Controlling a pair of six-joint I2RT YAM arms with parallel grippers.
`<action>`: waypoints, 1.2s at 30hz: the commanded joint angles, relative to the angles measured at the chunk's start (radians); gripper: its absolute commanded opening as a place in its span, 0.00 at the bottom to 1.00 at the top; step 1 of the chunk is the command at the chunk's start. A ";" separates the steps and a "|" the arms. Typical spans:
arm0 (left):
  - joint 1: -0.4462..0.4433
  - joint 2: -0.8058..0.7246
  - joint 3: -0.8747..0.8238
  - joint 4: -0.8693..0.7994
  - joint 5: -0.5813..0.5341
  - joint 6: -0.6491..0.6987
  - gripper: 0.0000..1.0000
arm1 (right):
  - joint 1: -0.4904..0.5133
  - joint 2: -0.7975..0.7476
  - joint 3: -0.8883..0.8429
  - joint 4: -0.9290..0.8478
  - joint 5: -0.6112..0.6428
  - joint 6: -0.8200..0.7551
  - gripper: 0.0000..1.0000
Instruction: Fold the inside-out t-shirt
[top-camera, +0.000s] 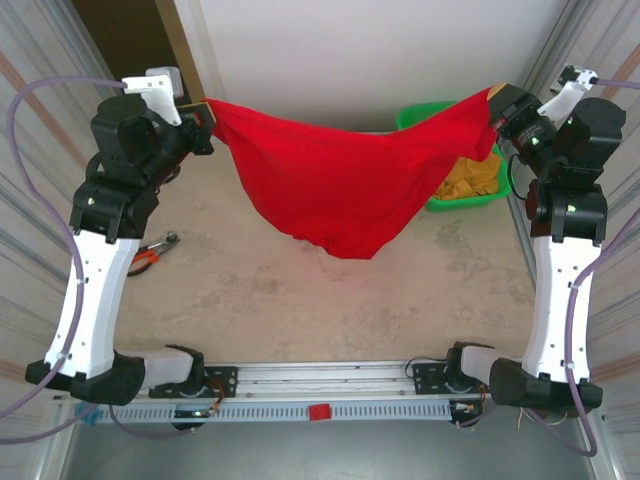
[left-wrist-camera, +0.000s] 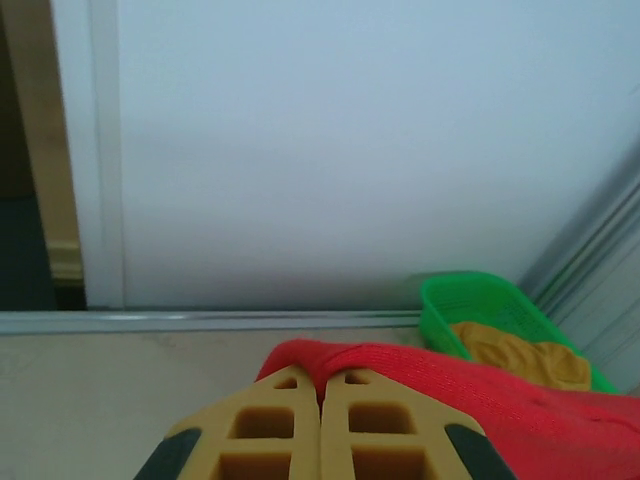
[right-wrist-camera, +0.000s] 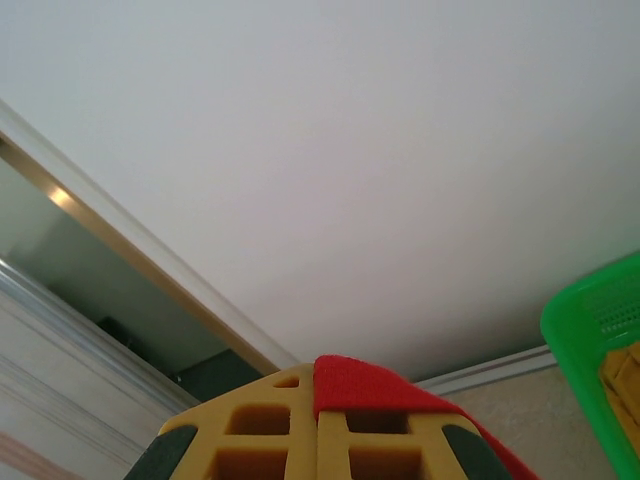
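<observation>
The t-shirt hangs between left pincer and right pincer, both clenching it.

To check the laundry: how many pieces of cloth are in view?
2: the red t-shirt hangs between the left gripper and right gripper; a yellow cloth lies in the green basket. The basket may hide more.

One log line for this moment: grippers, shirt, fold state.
left gripper: shut on t-shirt | right gripper: shut on t-shirt | t-shirt: stretched between grippers, sagging mid-span over table | fold: not yet started
</observation>
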 joint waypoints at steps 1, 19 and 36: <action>0.027 -0.033 0.004 0.024 0.012 -0.014 0.00 | -0.028 -0.027 0.027 0.025 -0.030 0.033 0.00; 0.153 0.176 0.239 -0.004 -0.024 -0.018 0.00 | -0.083 0.245 0.263 0.145 -0.120 0.219 0.00; 0.235 0.324 0.495 0.007 0.162 -0.135 0.00 | 0.011 0.587 0.897 -0.067 -0.179 0.207 0.00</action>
